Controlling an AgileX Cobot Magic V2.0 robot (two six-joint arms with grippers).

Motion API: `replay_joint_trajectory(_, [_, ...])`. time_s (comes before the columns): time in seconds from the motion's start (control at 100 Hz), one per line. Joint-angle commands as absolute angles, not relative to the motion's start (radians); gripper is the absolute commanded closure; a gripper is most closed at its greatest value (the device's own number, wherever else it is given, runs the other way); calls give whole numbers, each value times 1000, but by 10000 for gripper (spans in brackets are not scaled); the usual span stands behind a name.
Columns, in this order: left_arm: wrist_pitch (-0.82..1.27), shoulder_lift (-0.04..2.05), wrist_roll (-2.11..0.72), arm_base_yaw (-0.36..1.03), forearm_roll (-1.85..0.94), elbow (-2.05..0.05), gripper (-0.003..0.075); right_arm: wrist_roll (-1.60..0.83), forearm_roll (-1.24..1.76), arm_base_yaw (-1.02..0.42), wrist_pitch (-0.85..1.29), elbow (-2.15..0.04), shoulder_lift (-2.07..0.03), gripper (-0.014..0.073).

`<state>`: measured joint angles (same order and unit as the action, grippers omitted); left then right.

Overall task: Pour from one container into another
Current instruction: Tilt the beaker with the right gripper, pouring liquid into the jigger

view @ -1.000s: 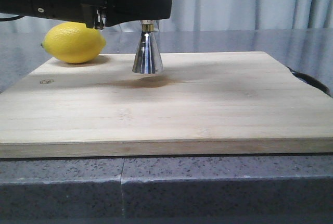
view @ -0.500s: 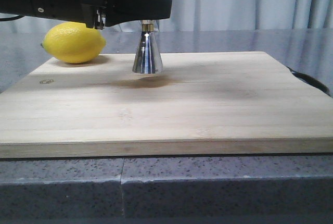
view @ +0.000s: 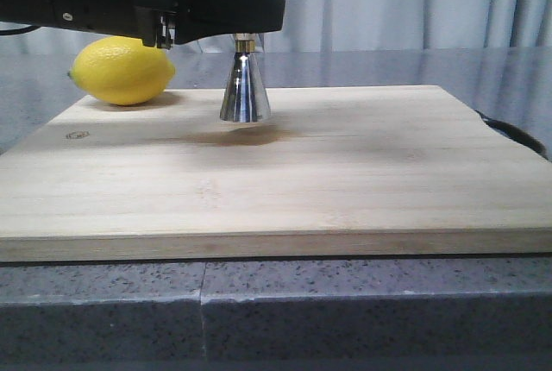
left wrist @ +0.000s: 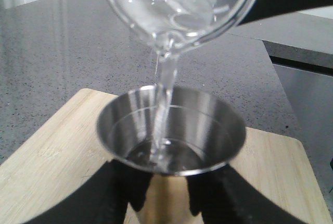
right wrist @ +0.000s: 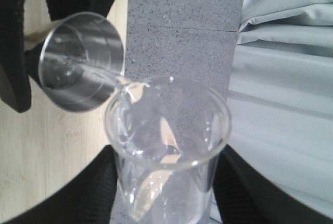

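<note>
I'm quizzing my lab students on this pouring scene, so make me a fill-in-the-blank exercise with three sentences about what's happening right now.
1. A thin stream of clear liquid runs from the glass beaker into the steel ____.
2. The jigger is held above the wooden ____.
3. The yellow fruit at the far left corner of the cutting board is a ____.

Missing words: jigger; cutting board; lemon

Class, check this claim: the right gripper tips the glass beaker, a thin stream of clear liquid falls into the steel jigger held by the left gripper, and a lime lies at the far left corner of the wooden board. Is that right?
One detail is wrong. The fruit at the far left corner of the wooden board is a yellow lemon, not a lime, as the front view shows. The rest stands: the right gripper tips the beaker, and liquid streams into the jigger held by the left gripper.
</note>
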<state>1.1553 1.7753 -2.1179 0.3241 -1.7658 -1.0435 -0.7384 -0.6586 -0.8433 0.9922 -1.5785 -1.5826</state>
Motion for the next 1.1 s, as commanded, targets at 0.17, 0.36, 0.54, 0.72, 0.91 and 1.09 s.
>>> replay_joint_trajectory(0.17, [1257, 1738, -2110, 334, -1850, -1072, 482, -749, -742, -841, 959, -1614, -1543, 337])
replay_joint_trajectory(0.36, [1257, 1738, -2110, 334, -1850, -1072, 482, -749, -779, -841, 959, -1614, -1543, 337])
replay_joint_trajectory(0.54, [1257, 1738, -2110, 334, -1850, -1072, 482, -749, -785, -841, 959, -1614, -1543, 337])
replay_joint_trajectory(0.72, [1257, 1738, -2110, 334, -1850, -1072, 482, -751, -788, -848, 965, -1614, -1543, 337])
replay_joint_trajectory(0.91, [1257, 1738, -2110, 334, -1850, -1072, 482, -766, -788, -863, 988, -1614, -1543, 337])
replay_joint_trajectory(1.09, [1257, 1738, -2110, 334, -1850, -1072, 482, -767, -788, -863, 1003, -1614, -1543, 337])
